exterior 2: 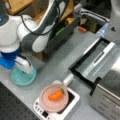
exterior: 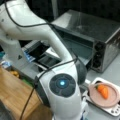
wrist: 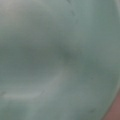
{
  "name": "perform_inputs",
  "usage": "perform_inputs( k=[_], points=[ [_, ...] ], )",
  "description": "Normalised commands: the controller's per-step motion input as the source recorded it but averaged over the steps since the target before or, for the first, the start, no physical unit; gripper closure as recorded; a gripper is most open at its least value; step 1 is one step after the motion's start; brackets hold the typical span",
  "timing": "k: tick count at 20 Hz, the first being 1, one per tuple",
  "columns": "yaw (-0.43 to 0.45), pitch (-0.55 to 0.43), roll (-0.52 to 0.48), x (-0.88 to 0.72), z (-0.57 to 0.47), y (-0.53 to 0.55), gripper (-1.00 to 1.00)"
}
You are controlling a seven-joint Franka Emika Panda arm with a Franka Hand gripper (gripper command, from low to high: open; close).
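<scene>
Teal plate (exterior 2: 23,77): round, shallow, pale blue-green, lying flat on the grey surface (exterior 2: 57,65) at a front view's lower left. In the wrist view, teal plate (wrist: 60,60) filling nearly the whole frame, smooth and glossy, with a sliver of pinkish-brown at the lower right corner.

Gripper (exterior 2: 23,65) directly over the plate, pressed down to it or just above; contact not clear. Fingers hidden by the white wrist housing, so cannot tell whether released or clenched. Nothing seen held.

To the right of the teal plate, well apart: pink pan (exterior 2: 54,98) sitting on a white hot plate, carrying an orange carrot (exterior 2: 56,95) with a green tip. Same pink pan (exterior: 105,96) and carrot (exterior: 103,91) at the lower right in a front view, to the right of the arm's white joint (exterior: 62,85) with its blue light.

Farther right, a toaster oven (exterior 2: 110,85) with door (exterior 2: 96,60) folded down flat onto the surface; in a front view, oven (exterior: 100,37) at upper right with three dark knobs on its side panel.

Behind the arm, a wooden crate (exterior 2: 57,32) with small items inside, near the far edge. Bare surface between teal plate and hot plate; nothing lying between them.
</scene>
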Motion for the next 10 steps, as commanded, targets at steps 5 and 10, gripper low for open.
perform_inputs(
  k=[5,10],
  points=[
    [0.038,0.056,0.259,0.22,0.05,-0.35,-1.00],
    [0.013,0.020,0.246,0.22,-0.03,-0.22,-1.00]
  ],
)
